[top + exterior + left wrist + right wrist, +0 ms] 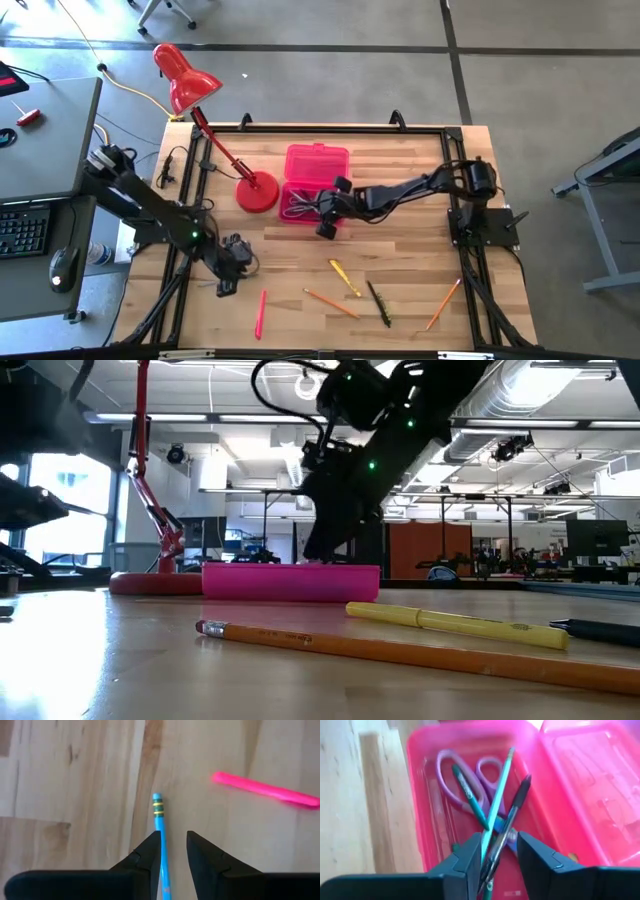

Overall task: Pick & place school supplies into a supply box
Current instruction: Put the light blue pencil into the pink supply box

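The pink supply box (pixel 316 184) lies open, lid toward the far edge; purple scissors (pixel 462 782) and a green pen (pixel 470 795) lie in its tray (pixel 427 795). My right gripper (pixel 500 852) hovers over the tray's near end (pixel 325 226), opening around a dark pen (pixel 516 805) and a teal pencil (pixel 501 790). My left gripper (pixel 174 847) is open, low over the table near the left edge (pixel 229 283), its fingers on either side of a blue pencil (pixel 159 815) lying flat. A pink pen (pixel 265 791) lies beside it. My right gripper has the dark pen's lower shaft (pixel 499 851) and the teal pencil (pixel 487 847) side by side between its two fingers, coming from above and slanting along them. Their far ends reach down into the tray over the scissors.
Loose on the near half of the table are a pink pen (pixel 260 313), a yellow pen (pixel 345 277), two orange pencils (pixel 330 303) (pixel 443 303) and a dark pen (pixel 378 303). The red lamp's round base (pixel 257 192) stands just left of the box.
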